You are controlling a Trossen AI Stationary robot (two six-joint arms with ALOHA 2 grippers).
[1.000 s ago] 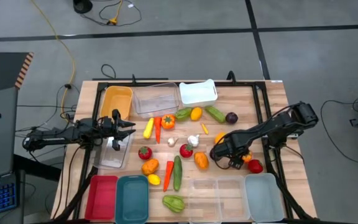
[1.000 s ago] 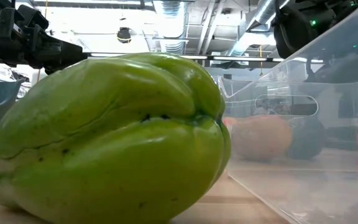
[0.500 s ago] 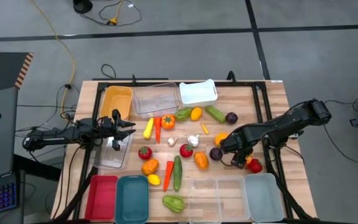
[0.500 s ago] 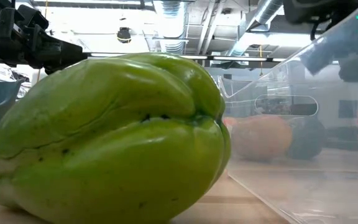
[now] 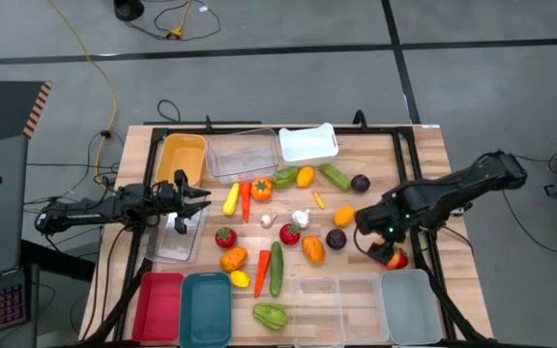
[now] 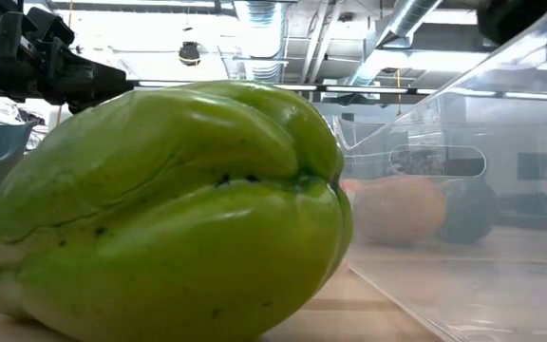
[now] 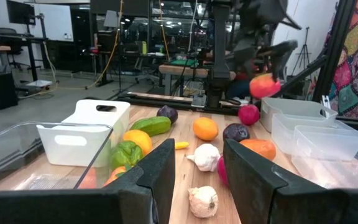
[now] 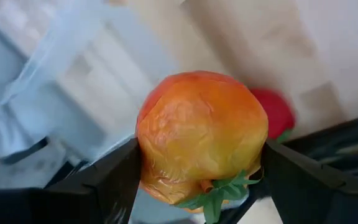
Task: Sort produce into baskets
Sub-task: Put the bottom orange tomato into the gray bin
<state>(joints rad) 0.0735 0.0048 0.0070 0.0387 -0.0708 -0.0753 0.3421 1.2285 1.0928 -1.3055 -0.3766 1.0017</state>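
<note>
Swinging out toward the table's right edge in the high view, the right gripper (image 5: pixel 387 253) has left the middle of the scatter, where it sat a second ago beside the dark purple fruit (image 5: pixel 337 238), and now hangs just above the pale blue-grey basket (image 5: pixel 411 307), close by a red fruit (image 5: pixel 396 258); that move suggests one piece is picked and on its way to a bin. The left gripper (image 5: pixel 180 206) has not stirred, its narrow jaws parked over a clear basket (image 5: pixel 176 242) at the left side, and most produce remains loose on the wooden table (image 5: pixel 424 155). From table height, a green pepper (image 6: pixel 160 209) fills the picture, with a clear bin wall (image 6: pixel 463 209) beside it and ceiling ducts beyond. The left wrist view looks past closed-in fingers (image 7: pixel 160 180) across garlic (image 7: pixel 205 157) to the far arm, which carries a reddish-orange fruit (image 7: pixel 265 86) aloft against a workshop of desks and screens. The right wrist view confirms it: the fingers stand wide around an orange-red tomato (image 8: pixel 201 137), with blurred bins beneath.
</note>
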